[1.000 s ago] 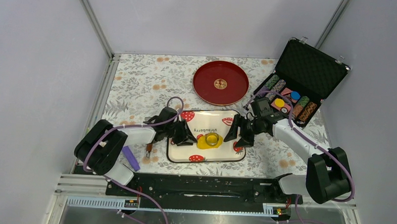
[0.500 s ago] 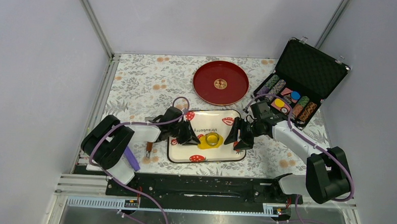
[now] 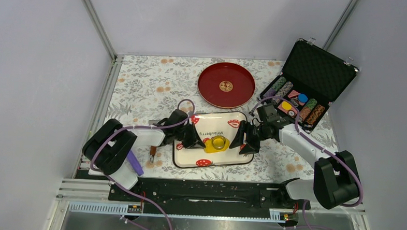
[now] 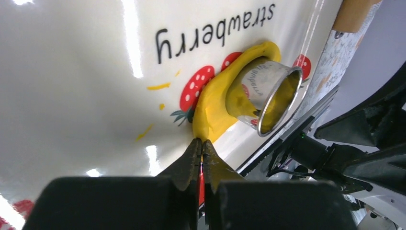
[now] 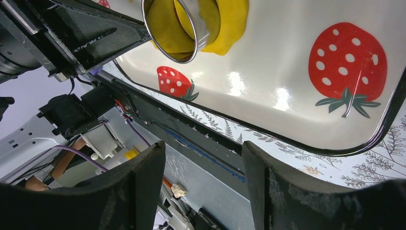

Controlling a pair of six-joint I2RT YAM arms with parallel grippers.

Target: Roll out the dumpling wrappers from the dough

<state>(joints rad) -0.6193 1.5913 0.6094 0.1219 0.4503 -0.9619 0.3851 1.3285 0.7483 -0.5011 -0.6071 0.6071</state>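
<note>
- Left arm has crept in toward the middle of the tray (image 3: 210,161) over the last second, and the left tool (image 4: 201,143) has snapped together. The right arm has barely budged.
- Left tool now: tips pressed tight against each other, right at the ragged near edge of the dough (image 4: 210,110). Can't tell whether a thin bit of dough is caught between them or they're just touching it.
- Right tool (image 5: 202,148): wide apart, holding nothing, hanging over the tray's right side and facing the ring cutter (image 5: 179,28).
- Dough is a flattened bright yellow patch on the tray, soft and clay-like, with lumpy uneven edges. The cutter sits pushed down into it, and there's yellow inside the ring.
- My read is that this is the cut-out step: a wrapper is stamped and the scrap around the ring needs peeling away.
- Next move probably calls for steadying the cutter with the right tool while the left pulls the leftover off gently, since soft dough tears and sticks.
- Tray is glossy white with strawberry prints and a few yellow crumbs (image 4: 158,86). The cutter is shiny thin metal, and the counter (image 3: 140,86) wears a floral cloth.
</note>
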